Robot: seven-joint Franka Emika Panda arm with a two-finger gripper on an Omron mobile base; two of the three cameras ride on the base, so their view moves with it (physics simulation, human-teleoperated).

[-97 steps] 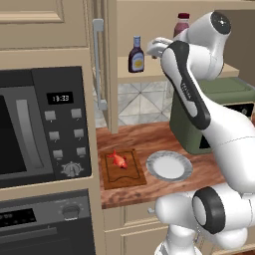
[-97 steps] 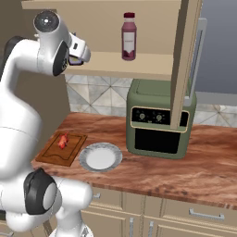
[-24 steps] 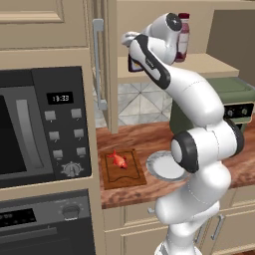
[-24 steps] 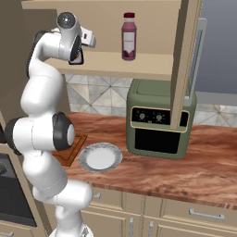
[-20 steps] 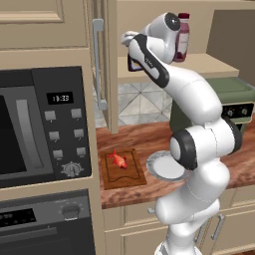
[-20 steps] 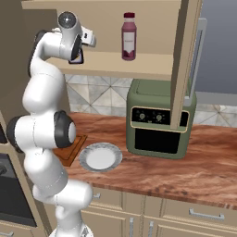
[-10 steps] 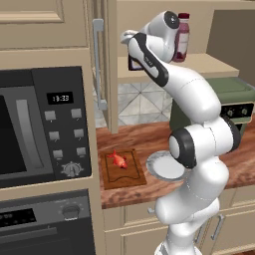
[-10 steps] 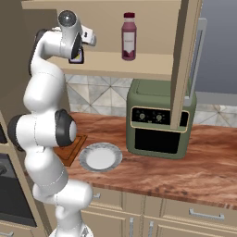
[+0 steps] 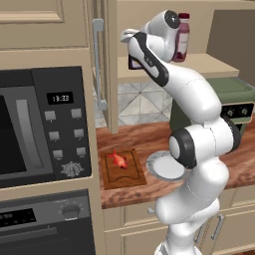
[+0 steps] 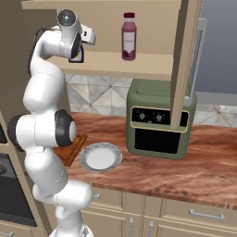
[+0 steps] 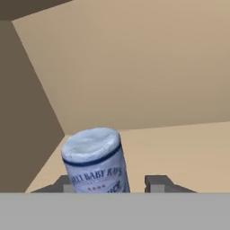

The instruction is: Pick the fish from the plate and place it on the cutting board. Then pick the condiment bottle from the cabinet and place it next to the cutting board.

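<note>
And the fish point(image 9: 117, 159) lies on the cutting board point(image 9: 123, 169), beside the plate point(image 9: 164, 167) which sits bare on the table point(image 9: 149, 137), so by the look of it the first half of the job is done. Now to the second half! The arm reaches high into the cabinet point(image 9: 164, 63), door swung open with its long grey handle point(image 9: 99, 64) facing us, and the pincer point(image 11: 116, 184) sits at shelf level right at the condiment bottle point(image 11: 95, 161). From the hand's own camera the bottle's pale cap and label are right there between the two dark fingertips point(image 11: 158, 183), one on each side. The fingers have it gripped between them. From the right-hand base camera the dark bottle body point(image 10: 76, 54) peeks out just beside the wrist, held just above the shelf. The taller maroon bottle point(image 10: 129, 36) stands further along the same shelf, well apart, untouched. What's left, I'd judge: carry the bottle out of the cabinet, bring it down past the green toaster oven point(image 10: 159, 121), and set it next to the board
</note>
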